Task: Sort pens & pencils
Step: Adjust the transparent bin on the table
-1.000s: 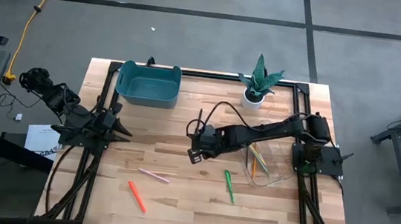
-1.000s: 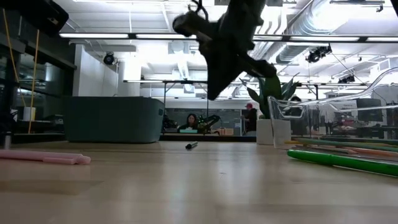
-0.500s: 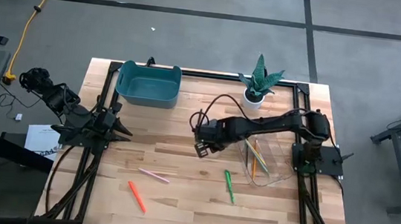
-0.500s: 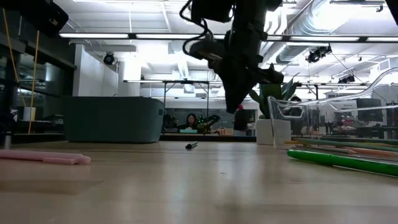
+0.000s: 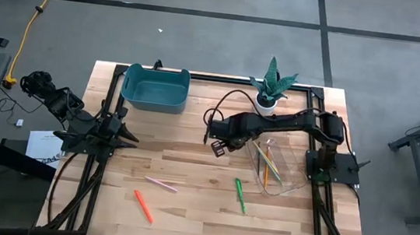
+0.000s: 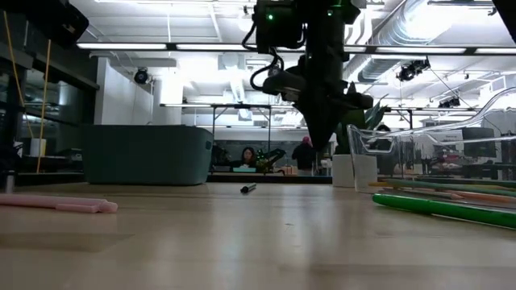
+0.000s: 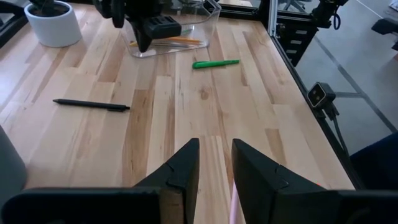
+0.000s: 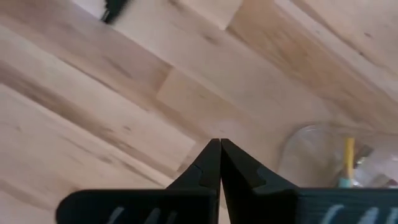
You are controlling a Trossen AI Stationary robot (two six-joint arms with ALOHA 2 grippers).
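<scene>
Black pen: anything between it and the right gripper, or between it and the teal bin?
Nothing visible. The black pen lies alone on bare wood beside the shut, empty right gripper, which hangs above the table. The stretch to the teal bin shows only bare table.

Black pen (image 8: pixel 114 10) cut off by the frame edge.
</scene>
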